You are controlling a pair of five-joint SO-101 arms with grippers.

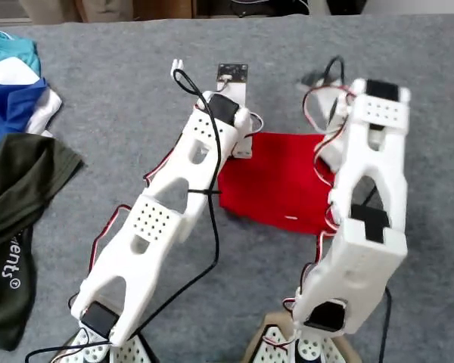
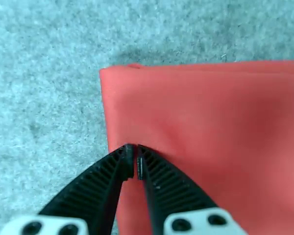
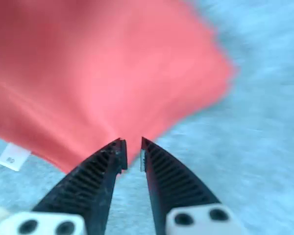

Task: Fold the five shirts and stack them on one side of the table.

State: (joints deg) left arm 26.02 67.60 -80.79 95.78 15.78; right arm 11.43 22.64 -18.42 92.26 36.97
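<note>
A folded red shirt (image 1: 276,181) lies flat on the grey table (image 1: 121,83) between my two arms. In the left wrist view my left gripper (image 2: 135,164) is shut, its tips just inside one side edge of the red shirt (image 2: 206,137), near a corner; the cloth there is smooth. My right gripper (image 3: 132,154) stands slightly open, over the edge of the red shirt (image 3: 103,73) beside its small white label (image 3: 11,159). Unfolded shirts lie heaped at the table's left: a teal one (image 1: 11,47), a blue and white one (image 1: 15,106) and a dark olive one (image 1: 23,178).
The dark olive garment with white print (image 1: 7,287) lies at the front left. The left arm (image 1: 166,219) and right arm (image 1: 367,197) stretch over the middle. Bare grey felt lies behind and to the right of the red shirt.
</note>
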